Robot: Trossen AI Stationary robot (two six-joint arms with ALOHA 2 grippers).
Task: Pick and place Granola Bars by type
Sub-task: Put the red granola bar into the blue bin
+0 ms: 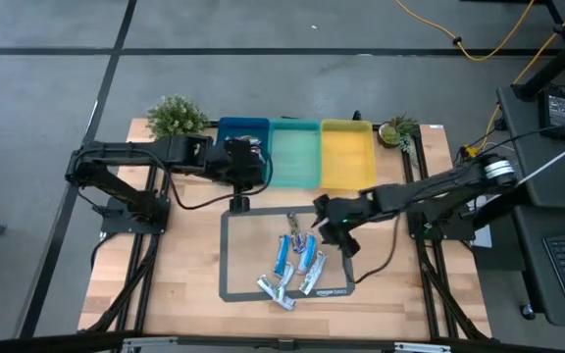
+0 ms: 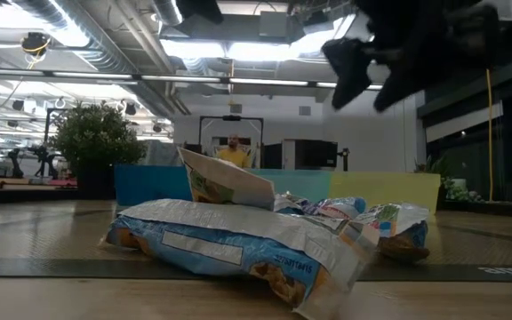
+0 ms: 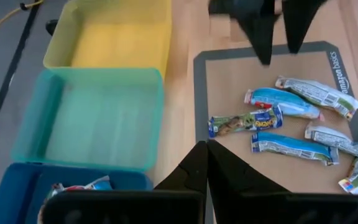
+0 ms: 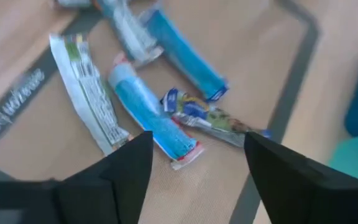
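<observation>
Several granola bars [image 1: 297,263] lie loose on the dark-edged mat [image 1: 231,257]: blue-and-white ones [image 4: 148,115], a multicoloured one [image 4: 211,117] and silver ones [image 4: 86,93]. My right gripper [image 4: 197,168] hovers open above the far part of the heap [image 1: 330,221], with nothing between its fingers. My left gripper [image 3: 204,155] is shut and empty, raised at the near edge of the blue bin [image 1: 261,172]. Some bars lie in the blue bin [image 3: 17,193].
A teal bin [image 1: 294,152] and a yellow bin [image 1: 346,152] stand beside the blue bin [image 1: 243,129] along the far edge. A potted plant [image 1: 177,116] stands at the far left and a smaller one [image 1: 398,129] at the far right. Bare wood surrounds the mat.
</observation>
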